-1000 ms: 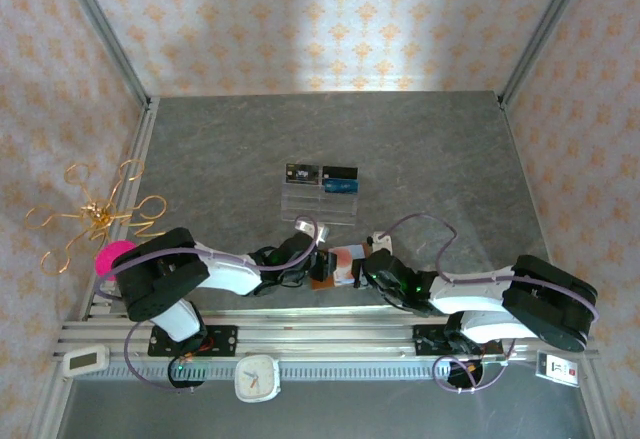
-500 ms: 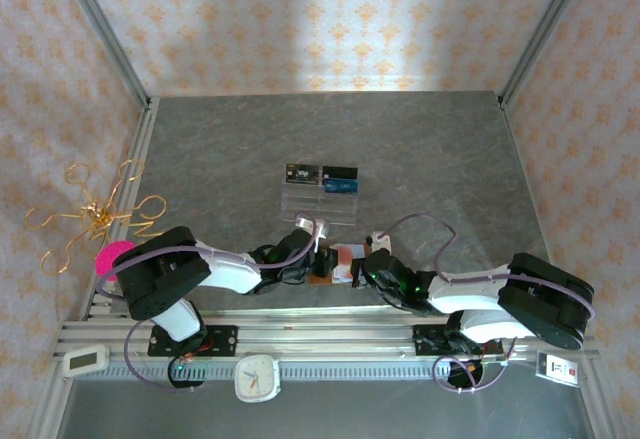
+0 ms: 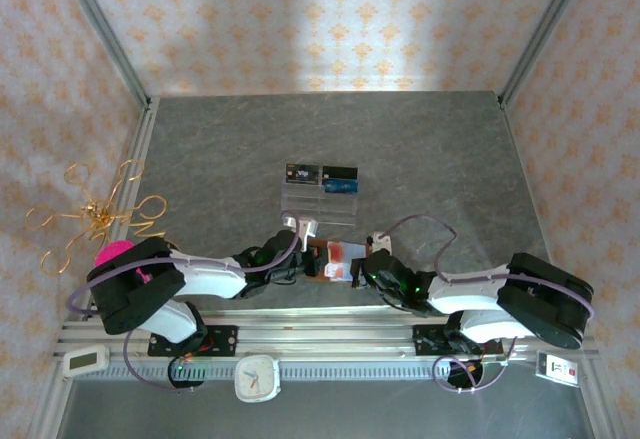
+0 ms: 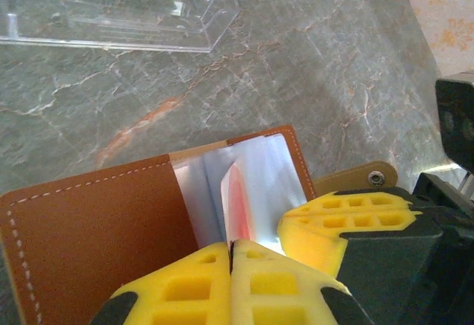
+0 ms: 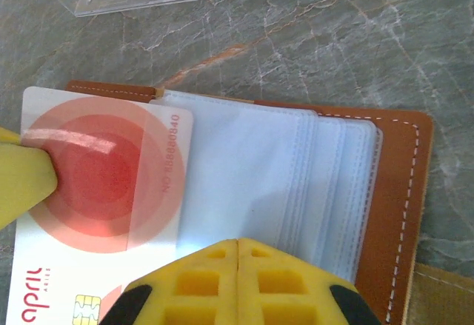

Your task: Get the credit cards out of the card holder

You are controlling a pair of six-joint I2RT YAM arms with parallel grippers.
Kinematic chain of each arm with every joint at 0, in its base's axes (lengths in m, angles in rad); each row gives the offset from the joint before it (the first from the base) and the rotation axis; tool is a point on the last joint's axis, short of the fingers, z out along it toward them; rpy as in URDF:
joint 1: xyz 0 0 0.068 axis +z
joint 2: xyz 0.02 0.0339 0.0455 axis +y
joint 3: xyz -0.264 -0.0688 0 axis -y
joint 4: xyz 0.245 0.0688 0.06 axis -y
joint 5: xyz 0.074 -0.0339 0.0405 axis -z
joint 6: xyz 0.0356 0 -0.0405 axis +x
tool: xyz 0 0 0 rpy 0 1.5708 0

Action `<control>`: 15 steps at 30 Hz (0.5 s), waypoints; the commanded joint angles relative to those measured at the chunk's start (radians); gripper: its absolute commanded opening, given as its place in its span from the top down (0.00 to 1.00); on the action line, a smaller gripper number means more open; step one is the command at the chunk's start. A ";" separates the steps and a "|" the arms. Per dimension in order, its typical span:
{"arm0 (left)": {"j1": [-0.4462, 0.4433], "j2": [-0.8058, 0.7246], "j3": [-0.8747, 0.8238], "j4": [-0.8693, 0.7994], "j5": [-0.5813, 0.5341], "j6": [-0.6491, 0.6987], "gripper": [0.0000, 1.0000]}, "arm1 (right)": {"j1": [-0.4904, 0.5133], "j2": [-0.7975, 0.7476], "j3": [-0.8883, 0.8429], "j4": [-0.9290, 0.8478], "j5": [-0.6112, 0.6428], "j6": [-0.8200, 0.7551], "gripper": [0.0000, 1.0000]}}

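My left gripper [image 4: 231,258] pinches the stiff, slippery card [image 5: 96,184] by its near edge, right gripper [image 5: 237,255] squeezed shut over the wallet [image 5: 400,192].

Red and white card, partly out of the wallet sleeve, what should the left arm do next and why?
Probably draw the left gripper away from the card holder, sliding the red-and-white card free. Its jaws are shut on the card, one edge sits under the clear sleeve, and the right gripper clamps the holder.
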 commanded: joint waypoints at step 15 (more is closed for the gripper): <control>0.006 -0.293 0.046 -0.224 0.116 0.283 1.00 | -0.003 -0.210 -0.004 -0.097 0.018 -0.110 0.80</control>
